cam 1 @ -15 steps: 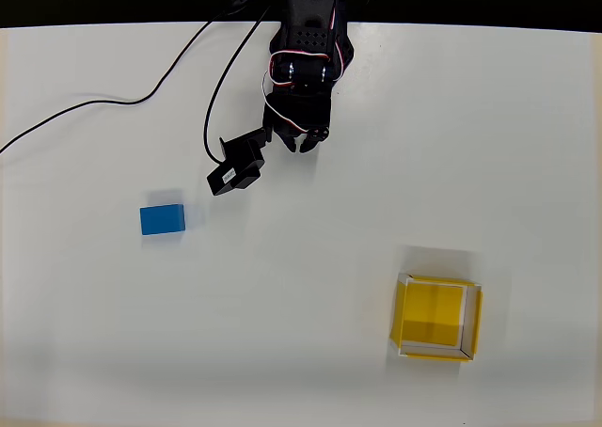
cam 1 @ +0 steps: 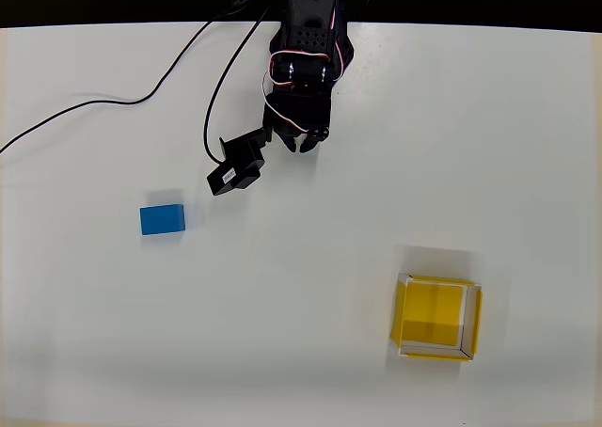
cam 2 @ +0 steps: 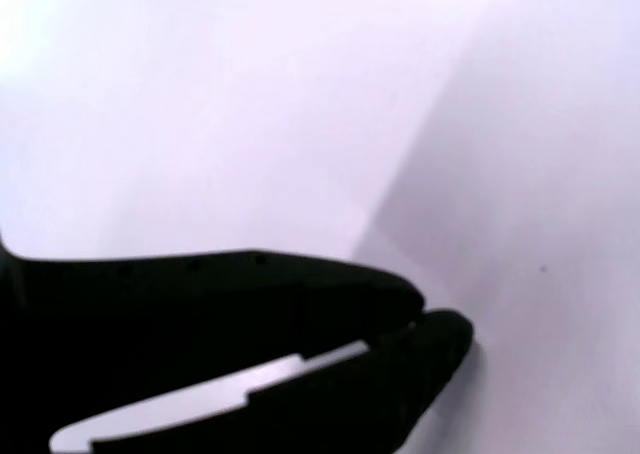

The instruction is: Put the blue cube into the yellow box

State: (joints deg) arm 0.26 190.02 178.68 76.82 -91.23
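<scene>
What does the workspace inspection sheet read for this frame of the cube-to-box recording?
Surface: white table, plain and bright.
Job's things: blue cube lies on the table at left in the overhead view, untouched; yellow box stands open-topped at lower right, nothing in it.
Clutter: nothing seen.
Pincer: pincer sits near the arm's base, far from cube and box; fingers together in the wrist view, holding nothing.
Cables: black cable runs across the upper left table.
Surroundings: dark band beyond the far edge.

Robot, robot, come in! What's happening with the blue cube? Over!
Gripper empty, fingers together, up near the arm's base. Blue cube alone on the table, left of it. Yellow box empty, lower right. Nothing between them.
</scene>
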